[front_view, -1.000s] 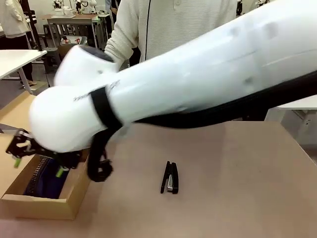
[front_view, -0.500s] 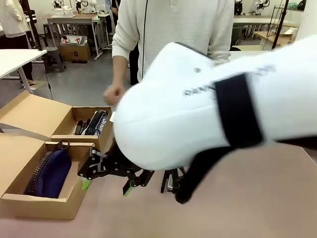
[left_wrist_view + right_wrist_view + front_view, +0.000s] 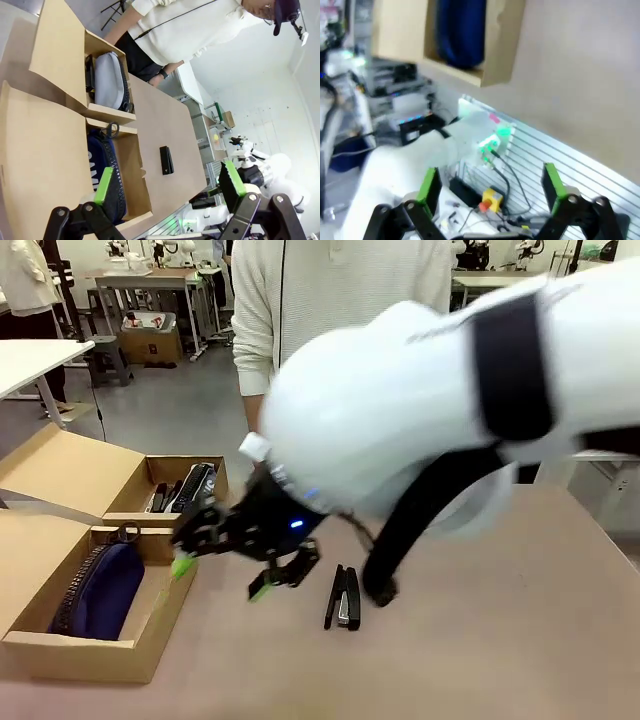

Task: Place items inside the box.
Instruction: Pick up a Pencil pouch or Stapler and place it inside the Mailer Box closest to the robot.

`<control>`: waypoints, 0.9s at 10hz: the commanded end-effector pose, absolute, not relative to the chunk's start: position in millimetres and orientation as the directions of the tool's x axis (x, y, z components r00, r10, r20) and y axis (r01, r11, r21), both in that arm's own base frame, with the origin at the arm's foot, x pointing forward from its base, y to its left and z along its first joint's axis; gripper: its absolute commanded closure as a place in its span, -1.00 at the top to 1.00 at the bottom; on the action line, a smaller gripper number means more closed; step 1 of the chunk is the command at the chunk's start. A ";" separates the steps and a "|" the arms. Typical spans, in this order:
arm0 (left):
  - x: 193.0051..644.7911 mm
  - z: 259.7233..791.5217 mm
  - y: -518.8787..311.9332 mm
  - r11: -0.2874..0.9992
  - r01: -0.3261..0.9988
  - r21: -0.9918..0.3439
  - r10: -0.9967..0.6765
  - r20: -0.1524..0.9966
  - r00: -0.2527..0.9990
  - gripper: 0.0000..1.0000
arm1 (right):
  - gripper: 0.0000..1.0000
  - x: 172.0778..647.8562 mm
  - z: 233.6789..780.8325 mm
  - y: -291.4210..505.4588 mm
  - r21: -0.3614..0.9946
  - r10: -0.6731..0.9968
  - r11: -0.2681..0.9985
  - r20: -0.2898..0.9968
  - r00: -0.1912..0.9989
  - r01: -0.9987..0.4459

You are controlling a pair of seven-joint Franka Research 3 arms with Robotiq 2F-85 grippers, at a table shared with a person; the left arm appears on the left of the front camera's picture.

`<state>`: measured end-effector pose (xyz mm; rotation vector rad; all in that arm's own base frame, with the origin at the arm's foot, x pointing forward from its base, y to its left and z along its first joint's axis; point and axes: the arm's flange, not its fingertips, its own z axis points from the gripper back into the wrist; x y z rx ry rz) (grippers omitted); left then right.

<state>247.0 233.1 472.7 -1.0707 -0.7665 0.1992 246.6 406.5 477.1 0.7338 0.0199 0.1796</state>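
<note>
Black stapler lay on the table just beside my right gripper, away from the box; its fingers were spread, empty. My left gripper was spread too.

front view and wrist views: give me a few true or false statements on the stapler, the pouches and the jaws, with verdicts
1. The black stapler lies on the brown table, outside the open cardboard box. True.
2. The right gripper has its jaws shut on the stapler. False: the jaws are open and empty, near the stapler.
3. The navy zip pouch lies inside the box. True.
4. The left gripper holds the grey-blue zip pouch. False: its jaws are open and empty; that pouch lies in the box.
</note>
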 end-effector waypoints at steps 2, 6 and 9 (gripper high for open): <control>247.4 472.6 231.6 0.484 0.239 -0.842 0.499 0.490 0.715 1.00 | 1.00 212.0 479.1 233.3 0.801 0.197 0.588 -0.003 0.980 -0.115; 247.4 472.6 231.6 0.484 0.239 -0.842 0.499 0.490 0.715 1.00 | 1.00 182.2 419.6 73.0 0.996 -0.067 0.027 0.082 0.994 -0.080; 247.4 472.6 231.6 0.484 0.239 -0.842 0.499 0.490 0.715 1.00 | 1.00 140.7 367.4 42.4 0.991 -0.149 -0.060 0.111 0.983 -0.121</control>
